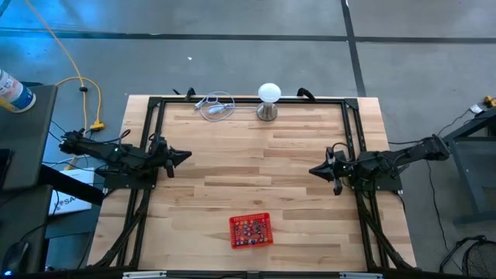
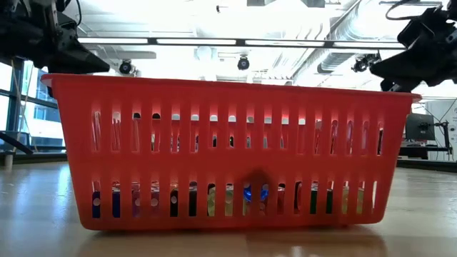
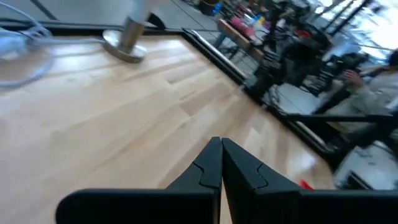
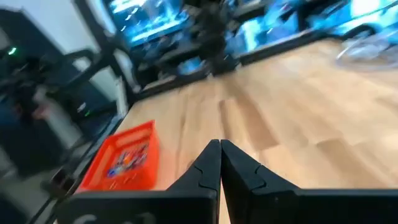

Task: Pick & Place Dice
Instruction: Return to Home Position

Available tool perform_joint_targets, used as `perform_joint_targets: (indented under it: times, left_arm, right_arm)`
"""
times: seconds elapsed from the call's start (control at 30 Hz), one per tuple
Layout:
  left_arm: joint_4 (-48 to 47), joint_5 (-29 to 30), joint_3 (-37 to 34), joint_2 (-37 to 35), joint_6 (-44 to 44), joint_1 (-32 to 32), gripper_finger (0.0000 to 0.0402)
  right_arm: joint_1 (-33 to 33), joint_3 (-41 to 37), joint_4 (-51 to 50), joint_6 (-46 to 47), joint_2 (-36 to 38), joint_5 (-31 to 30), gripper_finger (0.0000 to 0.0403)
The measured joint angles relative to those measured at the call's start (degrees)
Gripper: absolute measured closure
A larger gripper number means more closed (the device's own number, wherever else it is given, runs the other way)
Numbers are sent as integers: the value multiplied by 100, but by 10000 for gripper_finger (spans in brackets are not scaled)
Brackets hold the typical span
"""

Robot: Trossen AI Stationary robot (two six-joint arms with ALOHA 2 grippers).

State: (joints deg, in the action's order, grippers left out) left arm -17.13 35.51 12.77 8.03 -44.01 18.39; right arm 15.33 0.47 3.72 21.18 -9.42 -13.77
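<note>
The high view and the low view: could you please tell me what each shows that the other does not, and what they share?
Only the high view: the whole table, the ball-topped stand and cable by one edge, and the left gripper and right gripper, both shut, at opposite sides. Only the low view: the slotted side of the basket and the ceiling lights. Both: the basket, the dice inside it, and dark parts of the arms.

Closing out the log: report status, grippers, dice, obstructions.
Left gripper shut, empty, at left. Right gripper shut, empty, at right. Dice in red mesh basket, near edge, centre. Ball-topped stand at table far edge, clear of both.
</note>
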Motion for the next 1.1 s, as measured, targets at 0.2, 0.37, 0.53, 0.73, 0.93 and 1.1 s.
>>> perform_joint_targets:
  times: [0.2, 0.37, 0.53, 0.73, 0.93, 1.1]
  left_arm:
    - [-486, 266, 0, 0, 197, 0, 401]
    - [-855, 350, 1, 0, 223, 0, 401]
    - [-1785, 388, 3, 0, 222, 0, 401]
    - [-2069, 388, 3, 0, 243, 0, 401]
    - [-2059, 385, 3, 0, 649, 0, 401]
    - [-2060, 384, 3, 0, 694, 0, 401]
  right_arm:
    - [-216, 0, -129, 12, -44, 558, 401]
    - [-276, -2, -152, -340, -78, 631, 401]
    - [-270, -2, -167, -1215, -141, 662, 401]
    - [-270, -4, -169, -940, -148, 659, 401]
    - [-270, -7, -172, -939, -148, 656, 401]
    - [-270, -8, -172, -939, -148, 648, 401]
